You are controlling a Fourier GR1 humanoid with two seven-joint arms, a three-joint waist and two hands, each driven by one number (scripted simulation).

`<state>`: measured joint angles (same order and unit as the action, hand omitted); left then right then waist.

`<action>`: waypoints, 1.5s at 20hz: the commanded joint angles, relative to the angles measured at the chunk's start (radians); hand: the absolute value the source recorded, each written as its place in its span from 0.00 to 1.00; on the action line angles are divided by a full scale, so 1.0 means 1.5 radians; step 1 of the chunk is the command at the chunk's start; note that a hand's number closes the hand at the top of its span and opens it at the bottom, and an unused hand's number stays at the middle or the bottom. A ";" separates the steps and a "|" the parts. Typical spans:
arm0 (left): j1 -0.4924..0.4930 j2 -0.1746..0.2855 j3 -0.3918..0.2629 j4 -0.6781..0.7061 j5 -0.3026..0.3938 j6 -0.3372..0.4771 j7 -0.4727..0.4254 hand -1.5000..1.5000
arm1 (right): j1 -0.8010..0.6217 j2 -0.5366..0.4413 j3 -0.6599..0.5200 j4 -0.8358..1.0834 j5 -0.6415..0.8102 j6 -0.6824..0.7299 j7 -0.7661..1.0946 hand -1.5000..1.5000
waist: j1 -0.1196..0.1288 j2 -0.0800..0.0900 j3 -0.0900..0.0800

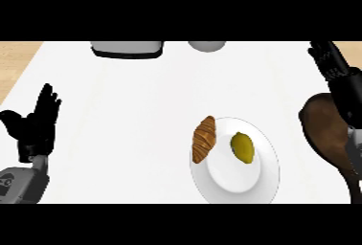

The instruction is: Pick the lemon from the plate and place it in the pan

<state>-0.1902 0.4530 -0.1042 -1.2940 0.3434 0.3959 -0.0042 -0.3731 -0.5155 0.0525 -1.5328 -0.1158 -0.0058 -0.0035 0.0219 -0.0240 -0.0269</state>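
A yellow-green lemon (243,147) lies on the right half of a white plate (237,184) at the lower middle of the counter. A brown croissant (203,139) rests on the plate's left rim. The dark brown pan (320,129) sits at the right edge, just right of the plate, partly hidden by my right forearm. My right hand (331,61) is open at the upper right, above the pan and well away from the lemon. My left hand (37,120) rests open at the left edge, fingers up, holding nothing.
A grey and black appliance (127,48) stands at the counter's far edge, left of centre. A grey rounded object (207,45) sits beside it to the right. Wooden floor shows past the counter's upper left corner (16,55).
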 commanded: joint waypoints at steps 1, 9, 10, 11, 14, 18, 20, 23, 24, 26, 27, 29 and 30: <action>0.032 0.000 0.009 -0.057 0.011 -0.012 -0.001 0.50 | -0.023 0.007 -0.009 -0.012 -0.044 0.057 -0.024 1.00 | -0.004 0.014 0.018; -0.011 -0.022 -0.035 -0.098 0.039 -0.078 0.044 0.50 | 0.115 0.024 -0.032 0.050 -0.032 0.148 -0.323 1.00 | -0.021 0.016 0.019; 0.008 -0.016 -0.028 -0.112 0.049 -0.087 0.039 0.50 | 0.158 0.018 -0.026 0.036 0.005 0.143 -0.393 1.00 | -0.023 0.015 0.020; -0.009 -0.009 -0.031 -0.122 0.043 -0.076 0.072 0.50 | 0.179 -0.003 -0.033 0.058 0.010 0.175 -0.441 1.00 | -0.022 0.016 0.020; -0.011 -0.026 -0.039 -0.130 0.028 -0.064 0.075 0.50 | 0.206 -0.052 -0.070 0.137 0.044 0.187 -0.504 0.00 | -0.019 0.016 0.019; 0.008 -0.024 -0.034 -0.168 0.025 -0.064 0.085 0.50 | 0.177 -0.110 -0.077 0.177 0.114 0.191 -0.577 0.00 | -0.012 0.016 0.019; 0.002 -0.042 -0.043 -0.142 0.012 -0.072 0.068 0.50 | 0.148 -0.104 -0.056 0.152 0.153 0.166 -0.558 0.00 | -0.013 0.017 0.018; 0.007 -0.030 -0.021 -0.155 0.015 -0.076 0.091 0.50 | 0.129 -0.128 -0.060 0.057 0.139 0.195 -0.452 0.00 | -0.018 0.014 0.017; 0.043 -0.021 -0.030 -0.216 0.012 -0.073 0.108 0.50 | 0.132 -0.103 -0.025 0.115 0.205 0.162 -0.508 0.00 | -0.008 0.015 0.018; 0.008 -0.042 -0.026 -0.142 0.008 -0.084 0.078 0.50 | 0.084 -0.139 -0.018 0.072 0.213 0.190 -0.426 0.00 | -0.013 0.016 0.017; -0.014 -0.041 -0.032 -0.167 0.004 -0.066 0.112 0.50 | 0.068 -0.124 0.013 0.057 0.245 0.175 -0.386 0.00 | -0.010 0.016 0.017; 0.013 -0.039 -0.029 -0.187 0.014 -0.073 0.113 0.50 | 0.084 -0.144 0.031 0.017 0.309 0.145 -0.361 0.00 | -0.010 0.014 0.017; 0.003 -0.031 -0.021 -0.180 0.009 -0.081 0.109 0.50 | 0.037 -0.124 0.049 0.037 0.323 0.153 -0.328 0.00 | -0.004 0.016 0.017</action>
<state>-0.1791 0.4006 -0.1472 -1.5553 0.3602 0.2851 0.1499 -0.2429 -0.7097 0.0549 -1.4442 0.2511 0.2477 -0.6082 0.0064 -0.0014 -0.0008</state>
